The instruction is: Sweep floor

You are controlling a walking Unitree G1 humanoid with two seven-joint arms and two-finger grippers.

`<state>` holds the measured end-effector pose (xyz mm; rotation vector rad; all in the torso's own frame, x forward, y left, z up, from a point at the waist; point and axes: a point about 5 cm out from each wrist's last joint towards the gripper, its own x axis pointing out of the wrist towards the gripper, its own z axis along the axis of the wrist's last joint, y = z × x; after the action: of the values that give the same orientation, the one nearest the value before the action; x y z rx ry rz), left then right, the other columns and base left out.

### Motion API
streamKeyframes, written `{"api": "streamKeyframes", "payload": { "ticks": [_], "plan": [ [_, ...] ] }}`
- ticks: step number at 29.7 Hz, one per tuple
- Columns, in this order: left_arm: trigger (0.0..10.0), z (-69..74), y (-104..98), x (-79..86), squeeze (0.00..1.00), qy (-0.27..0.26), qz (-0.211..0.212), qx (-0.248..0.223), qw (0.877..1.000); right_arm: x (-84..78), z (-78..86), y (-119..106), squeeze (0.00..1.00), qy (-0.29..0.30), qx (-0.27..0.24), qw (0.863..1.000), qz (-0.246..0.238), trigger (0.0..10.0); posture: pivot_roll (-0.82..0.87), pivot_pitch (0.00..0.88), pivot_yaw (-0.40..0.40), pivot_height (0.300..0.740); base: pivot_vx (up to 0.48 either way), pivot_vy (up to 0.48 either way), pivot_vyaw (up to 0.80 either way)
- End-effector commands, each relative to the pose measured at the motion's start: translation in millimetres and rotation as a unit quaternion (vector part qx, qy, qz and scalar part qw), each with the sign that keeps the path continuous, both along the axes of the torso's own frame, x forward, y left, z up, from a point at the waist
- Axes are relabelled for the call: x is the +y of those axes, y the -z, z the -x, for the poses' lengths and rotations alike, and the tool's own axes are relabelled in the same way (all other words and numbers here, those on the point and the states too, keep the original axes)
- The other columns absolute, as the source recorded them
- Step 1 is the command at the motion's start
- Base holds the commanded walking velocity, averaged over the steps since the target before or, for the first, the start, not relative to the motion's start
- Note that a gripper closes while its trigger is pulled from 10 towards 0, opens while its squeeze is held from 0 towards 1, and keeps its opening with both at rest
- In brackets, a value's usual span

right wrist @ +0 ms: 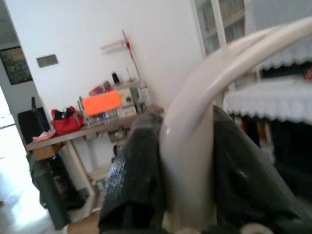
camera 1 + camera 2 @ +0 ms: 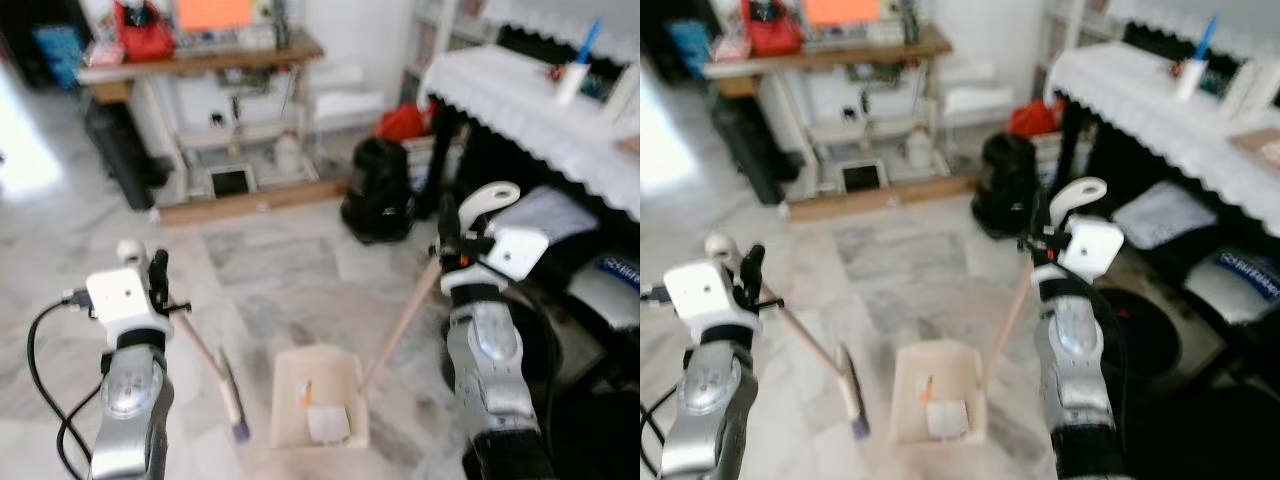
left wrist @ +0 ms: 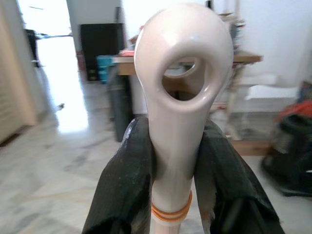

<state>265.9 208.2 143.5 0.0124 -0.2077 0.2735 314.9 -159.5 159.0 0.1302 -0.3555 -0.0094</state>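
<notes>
My left gripper (image 2: 155,275) is shut on the cream handle (image 3: 183,97) of a small broom whose wooden stick slants down to its brush head (image 2: 232,395) on the marble floor. My right gripper (image 2: 447,225) is shut on the cream looped handle (image 1: 229,73) of a dustpan; its stick (image 2: 400,325) runs down to the beige pan (image 2: 315,395) between my arms. Inside the pan lie a white scrap (image 2: 327,422) and a small orange bit (image 2: 306,391). The broom head rests just left of the pan.
A black backpack (image 2: 380,190) stands ahead on the right beside a white-clothed table (image 2: 540,110). A wooden-topped sewing table (image 2: 215,110) with a red bag stands at the back. Dark appliances (image 2: 600,290) crowd my right side. Open marble floor (image 2: 270,260) lies ahead.
</notes>
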Motion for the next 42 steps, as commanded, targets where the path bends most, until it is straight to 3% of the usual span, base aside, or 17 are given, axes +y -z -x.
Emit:
{"api": "streamKeyframes", "payload": {
  "ticks": [1, 8, 14, 18, 31, 42],
  "plan": [
    [10.0, -0.6, -12, 4.6, 0.00, -0.006, -0.018, -0.023, 1.000, -0.4, 0.1, -19, 0.00, -0.003, -0.036, 0.999, -0.001, 10.0, 0.00, 0.014, 0.008, 0.740, 0.000, 0.000, 0.76],
    [10.0, 2.7, -10, 7.2, 0.00, 0.003, -0.030, -0.018, 0.999, -7.2, -2.5, -24, 0.00, 0.001, -0.042, 0.999, 0.006, 10.0, 0.00, 0.022, 0.005, 0.740, 0.000, 0.000, 0.76],
    [10.0, 2.8, -5, -8.3, 0.00, 0.050, -0.059, -0.004, 0.997, -5.9, 1.6, -21, 0.00, -0.001, -0.035, 0.999, 0.006, 10.0, -0.01, 0.034, 0.007, 0.740, 0.000, 0.000, 0.76],
    [10.0, 3.0, -5, -15.3, 0.00, 0.074, -0.062, -0.003, 0.995, -12.4, 0.4, -23, 0.00, 0.017, -0.034, 0.999, -0.020, 10.0, -0.01, 0.044, 0.008, 0.740, 0.000, 0.000, 0.16],
    [10.0, 3.8, -9, -10.6, 0.00, 0.069, -0.062, -0.004, 0.996, -10.2, -2.8, -22, 0.00, 0.016, -0.025, 0.999, -0.014, 10.0, 0.03, 0.070, 0.020, 0.740, 0.000, 0.000, 0.00],
    [10.0, 7.9, -8, -3.7, 0.00, 0.065, -0.066, 0.000, 0.996, -11.2, -4.4, -27, 0.00, 0.021, -0.030, 0.999, -0.014, 10.0, 0.01, 0.066, 0.031, 0.740, 0.000, 0.000, 0.76]
  ]
}}
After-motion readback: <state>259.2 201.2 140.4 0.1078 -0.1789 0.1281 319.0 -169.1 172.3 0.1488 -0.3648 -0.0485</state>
